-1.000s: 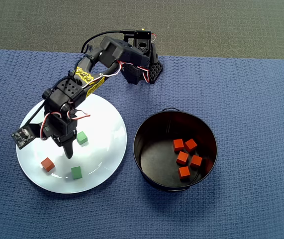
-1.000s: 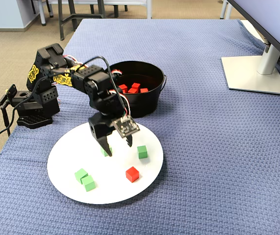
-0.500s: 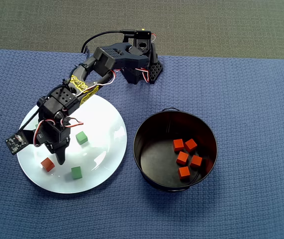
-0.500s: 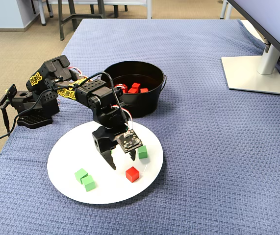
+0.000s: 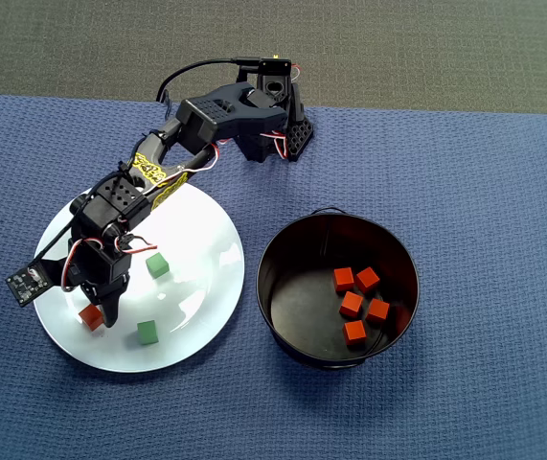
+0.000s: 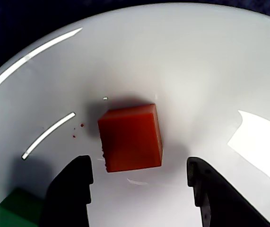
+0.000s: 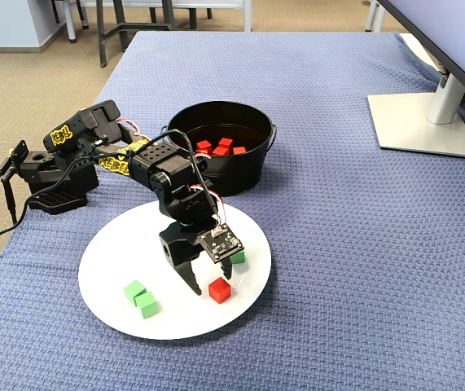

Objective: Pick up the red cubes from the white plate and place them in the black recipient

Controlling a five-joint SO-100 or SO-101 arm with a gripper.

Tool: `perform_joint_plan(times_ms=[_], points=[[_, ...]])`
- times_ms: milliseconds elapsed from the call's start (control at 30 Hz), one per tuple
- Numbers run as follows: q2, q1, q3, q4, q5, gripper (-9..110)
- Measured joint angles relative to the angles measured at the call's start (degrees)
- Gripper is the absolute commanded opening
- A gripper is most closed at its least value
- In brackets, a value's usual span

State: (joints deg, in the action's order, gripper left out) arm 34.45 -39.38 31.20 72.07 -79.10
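Observation:
One red cube lies on the white plate, near its lower left rim in the overhead view; it also shows in the fixed view. My gripper is open and empty, low over the plate, with its black fingertips just short of the cube and spread wider than it. The gripper also shows in the overhead view and the fixed view. The black recipient stands right of the plate in the overhead view and holds several red cubes.
Green cubes lie on the plate; one sits just left of my left finger in the wrist view, and two lie together in the fixed view. A monitor stand is at the far right of the blue cloth.

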Motion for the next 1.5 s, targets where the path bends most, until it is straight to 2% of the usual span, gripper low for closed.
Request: perform_joint_plan(times_ms=[467,600,700,967,1100,1267,1500], points=[[-0.7,0.8,0.0,-4.0,0.0,12],[-0.8,1.5,0.0,-4.1,0.0,8],[-0.8,1.7,0.0,-4.2,0.2,0],[-0.8,1.7,0.0,-4.2,0.5,0],[-0.2,1.7,0.0,-3.9,4.4,0],[6.8,1.7,2.0,-1.1,10.7,0],[26.6,3.2,11.2,7.3,17.8,0]])
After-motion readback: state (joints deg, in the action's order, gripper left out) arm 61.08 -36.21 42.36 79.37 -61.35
